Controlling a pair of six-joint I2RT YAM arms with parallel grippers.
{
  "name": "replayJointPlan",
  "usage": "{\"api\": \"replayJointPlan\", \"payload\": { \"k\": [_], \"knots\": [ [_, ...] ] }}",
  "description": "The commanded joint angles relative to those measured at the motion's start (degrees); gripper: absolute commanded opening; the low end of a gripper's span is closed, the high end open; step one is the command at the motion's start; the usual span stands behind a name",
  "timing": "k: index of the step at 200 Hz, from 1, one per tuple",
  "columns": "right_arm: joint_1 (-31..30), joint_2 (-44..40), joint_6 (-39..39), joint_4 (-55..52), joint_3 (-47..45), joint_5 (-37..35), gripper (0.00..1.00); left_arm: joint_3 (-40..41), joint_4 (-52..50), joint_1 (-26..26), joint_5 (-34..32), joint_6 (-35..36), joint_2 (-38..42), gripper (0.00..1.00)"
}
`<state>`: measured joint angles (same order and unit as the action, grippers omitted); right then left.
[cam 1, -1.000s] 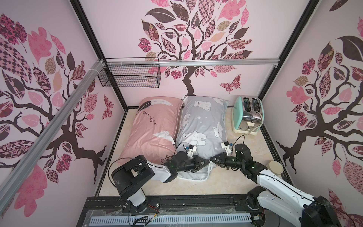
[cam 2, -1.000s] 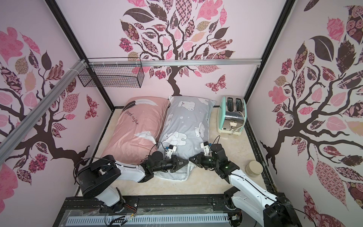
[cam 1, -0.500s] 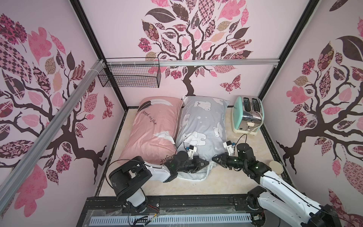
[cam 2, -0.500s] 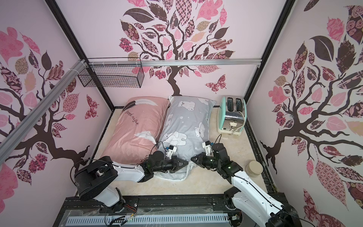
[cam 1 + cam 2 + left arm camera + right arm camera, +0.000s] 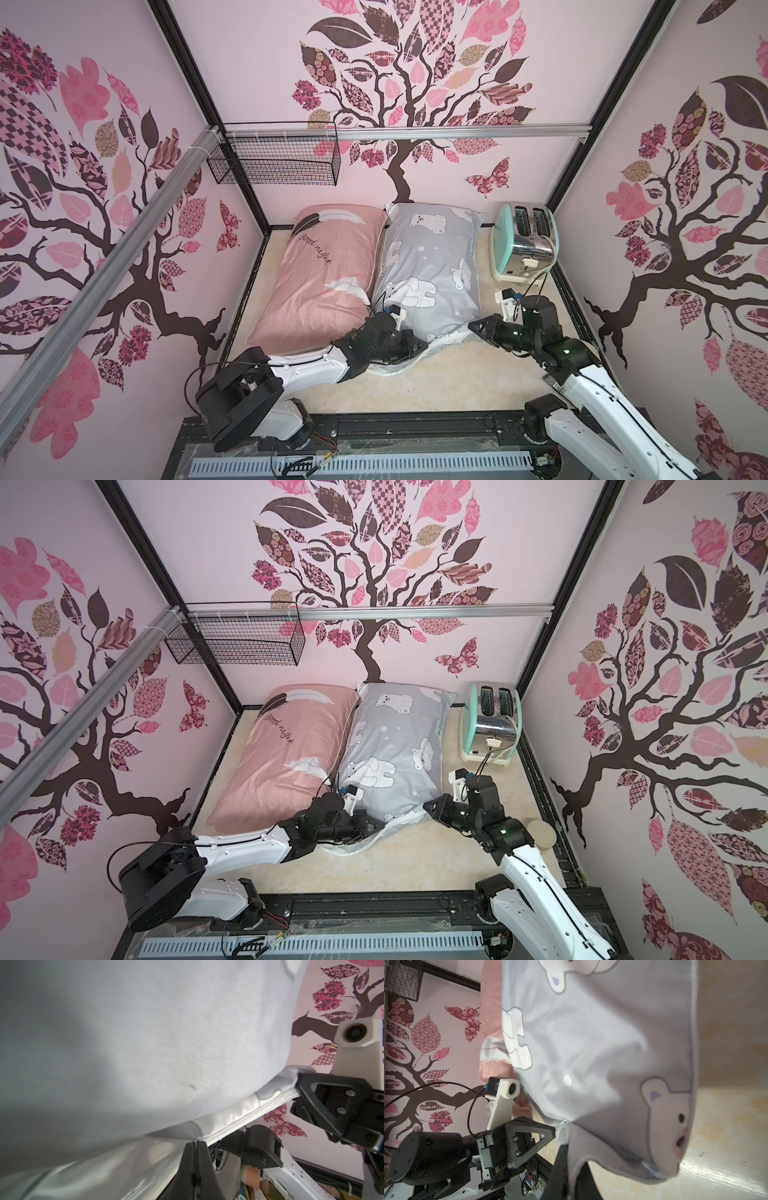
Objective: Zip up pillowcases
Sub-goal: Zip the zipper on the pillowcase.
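- Left hand, lower centre in both top views, is pinched tight on the white-piped near edge of the grey polar-bear pillowcase.
- Right hand, just to its right, is clamped on that same edge at the corner.
- The grey pillowcase lies mid-frame on the bench.
- The pink pillowcase is touching its left side.
- A mint toaster stands further right.

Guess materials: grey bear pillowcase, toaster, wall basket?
The grey pillowcase looks like smooth woven fabric, slight sheen, soft creases; cotton or polyester, unclear. The toaster has mirror-bright metal sides and mint ends, probably plastic. The wall basket is thin black wire mesh, likely coated metal.
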<state>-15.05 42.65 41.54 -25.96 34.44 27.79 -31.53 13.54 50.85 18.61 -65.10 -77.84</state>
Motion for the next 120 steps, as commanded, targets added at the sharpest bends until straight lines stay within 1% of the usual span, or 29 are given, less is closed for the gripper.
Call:
{"api": "replayJointPlan", "payload": {
  "k": [1, 31, 49, 58, 90, 120],
  "knots": [
    [1.59, 0.10, -4.30, -5.24, 3.89, -2.48, 0.00, -0.59, -15.23, -1.00, -3.65, 7.04, 2.14, 0.00],
    [1.66, 0.24, -4.23, -5.47, 5.17, -4.58, 0.00, -0.79, -23.63, -1.02, -6.46, 10.37, 4.03, 0.00],
    [1.86, 0.38, -4.93, -7.31, 6.83, -8.02, 0.00, -0.02, -28.42, -1.26, -8.88, 11.35, 6.30, 0.00],
    [2.02, 0.86, -5.32, -8.46, 7.74, -9.32, 0.00, 0.70, -30.83, -1.39, -10.10, 11.69, 7.75, 0.00],
    [2.30, 2.73, -5.24, -9.27, 9.07, -10.49, 0.00, 2.87, -40.26, -2.45, -15.70, 12.54, 12.55, 0.00],
    [2.30, 2.85, -5.97, -10.33, 9.18, -13.02, 0.00, 5.17, -45.33, -3.94, -19.28, 12.40, 16.09, 0.00]
  ]
}}
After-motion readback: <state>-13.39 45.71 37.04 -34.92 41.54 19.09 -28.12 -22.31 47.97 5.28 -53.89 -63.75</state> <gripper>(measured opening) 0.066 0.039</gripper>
